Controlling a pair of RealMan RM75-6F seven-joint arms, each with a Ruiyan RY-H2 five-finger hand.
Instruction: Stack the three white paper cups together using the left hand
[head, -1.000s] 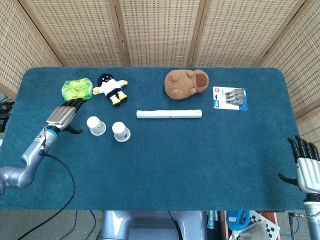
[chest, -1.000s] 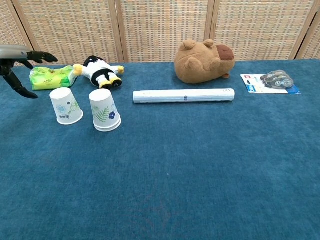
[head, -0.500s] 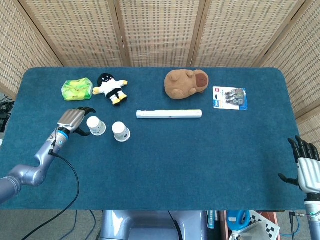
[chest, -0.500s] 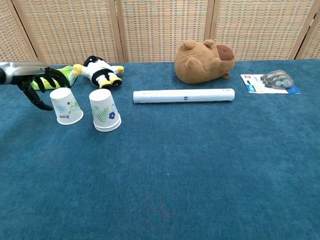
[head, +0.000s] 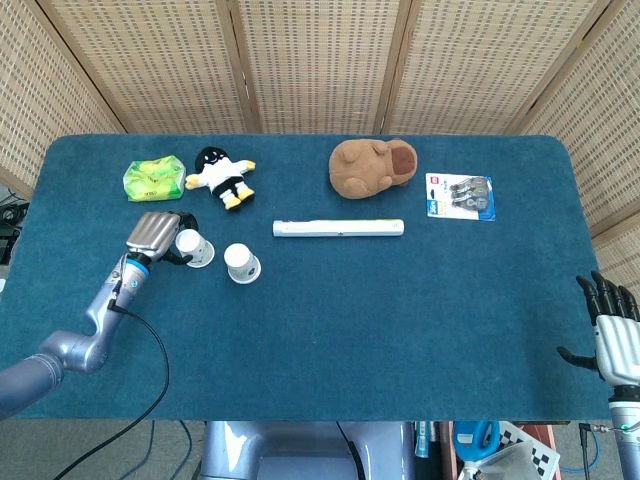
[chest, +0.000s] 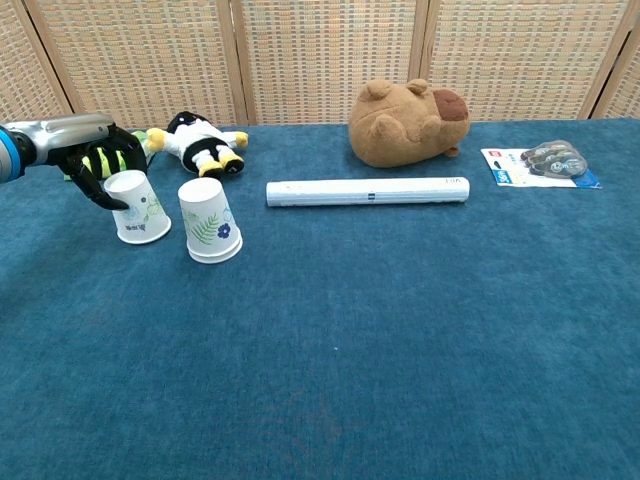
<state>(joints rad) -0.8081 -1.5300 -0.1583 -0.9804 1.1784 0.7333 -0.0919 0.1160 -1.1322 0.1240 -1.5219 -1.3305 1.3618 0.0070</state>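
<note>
Two white paper cups with floral prints stand upside down on the blue table. My left hand has its dark fingers wrapped around the upper end of the left cup, which tilts slightly. The right cup stands free just beside it. A third cup does not show on its own. My right hand hangs off the table's near right corner with fingers spread and nothing in it; only the head view shows it.
Behind the cups lie a green packet and a small black-and-white doll. A white tube lies mid-table, with a brown plush and a blister pack beyond it.
My left hand has moved right from beside the green packet to the left cup and closed its fingers around it. That cup has shifted slightly right. The right hand is still.
</note>
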